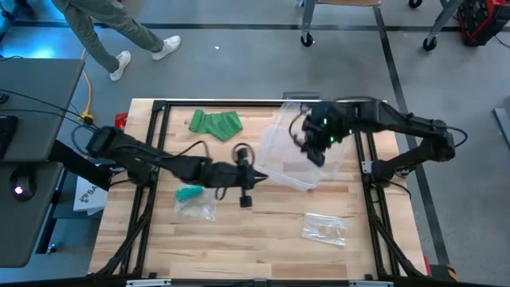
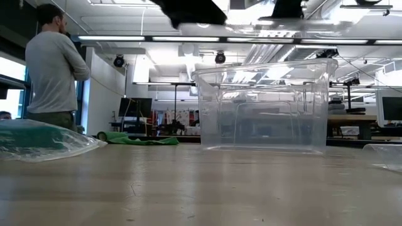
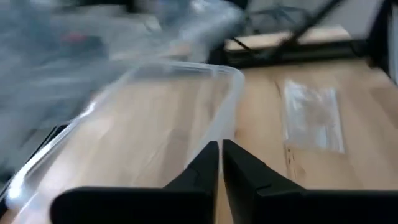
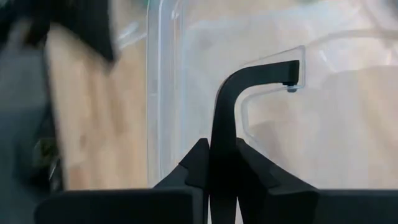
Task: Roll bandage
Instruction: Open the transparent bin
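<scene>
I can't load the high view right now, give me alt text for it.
Both grippers sit at a clear bin on a wooden table: the left gripper shut at its near-left edge, the right gripper shut over it. A green bandage lies behind, two plastic bags in front.

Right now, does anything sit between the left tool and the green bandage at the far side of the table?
Nothing visible does. The left tool is shut beside the clear plastic bin, and bare wood lies between it and the green bandage. The bin is off to the side, under the right tool.
</scene>
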Controlling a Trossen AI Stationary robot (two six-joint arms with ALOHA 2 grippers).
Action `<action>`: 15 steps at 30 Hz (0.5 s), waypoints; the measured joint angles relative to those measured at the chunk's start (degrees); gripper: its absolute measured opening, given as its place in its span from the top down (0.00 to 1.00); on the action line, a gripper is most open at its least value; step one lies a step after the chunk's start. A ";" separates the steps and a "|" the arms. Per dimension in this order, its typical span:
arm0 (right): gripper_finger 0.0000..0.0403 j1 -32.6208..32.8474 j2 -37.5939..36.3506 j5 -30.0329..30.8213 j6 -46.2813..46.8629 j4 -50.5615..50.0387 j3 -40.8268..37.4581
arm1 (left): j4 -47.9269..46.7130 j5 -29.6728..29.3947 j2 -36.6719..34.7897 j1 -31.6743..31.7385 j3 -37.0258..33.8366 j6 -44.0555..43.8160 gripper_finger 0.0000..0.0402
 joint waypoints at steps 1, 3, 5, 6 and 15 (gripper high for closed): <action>0.91 -2.08 -0.01 0.35 -0.37 0.01 0.20 | 0.43 2.42 1.65 1.30 0.65 2.06 0.93; 0.91 -6.20 0.02 0.67 -1.80 -0.51 0.49 | 0.65 6.88 4.94 3.77 2.39 4.30 0.87; 0.91 -10.27 -0.03 0.35 -2.64 -0.48 0.58 | 0.31 9.96 7.85 6.31 4.27 4.82 0.80; 0.91 -12.50 -0.02 0.18 -2.89 -0.55 0.59 | -0.28 10.67 9.14 7.47 5.34 5.12 0.76; 0.91 -28.29 0.80 0.58 -6.42 -1.72 0.59 | -10.55 14.89 13.64 12.58 9.21 7.18 0.56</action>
